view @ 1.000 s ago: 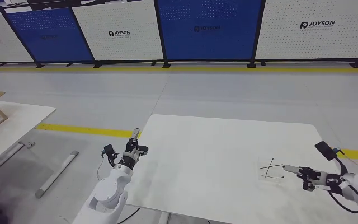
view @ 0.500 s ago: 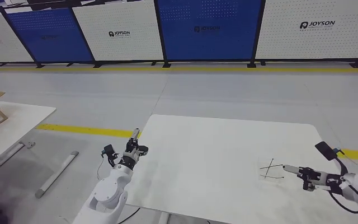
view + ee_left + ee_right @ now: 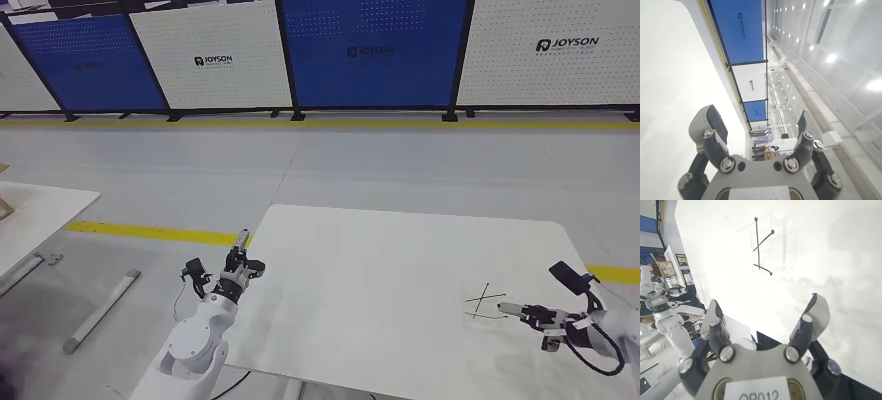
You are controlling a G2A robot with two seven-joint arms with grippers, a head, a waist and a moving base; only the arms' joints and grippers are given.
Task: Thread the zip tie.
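Observation:
Three black zip ties lie loosely crossed on the white table, near its right front part. In the top view the zip ties are just beyond my right gripper. My right gripper is open and holds nothing, a short way back from the ties and pointing at them. My left gripper stands at the table's left edge, far from the ties. From its wrist view the left gripper is open, with nothing between its fingers.
The ties rest within a faint clear rectangle on the table. The wide table top between the arms is bare. A second white table stands off to the left, and blue and white panels line the back.
My right arm has moved slightly down toward the table, and its wrist has turned. The left arm and the zip ties have not moved.

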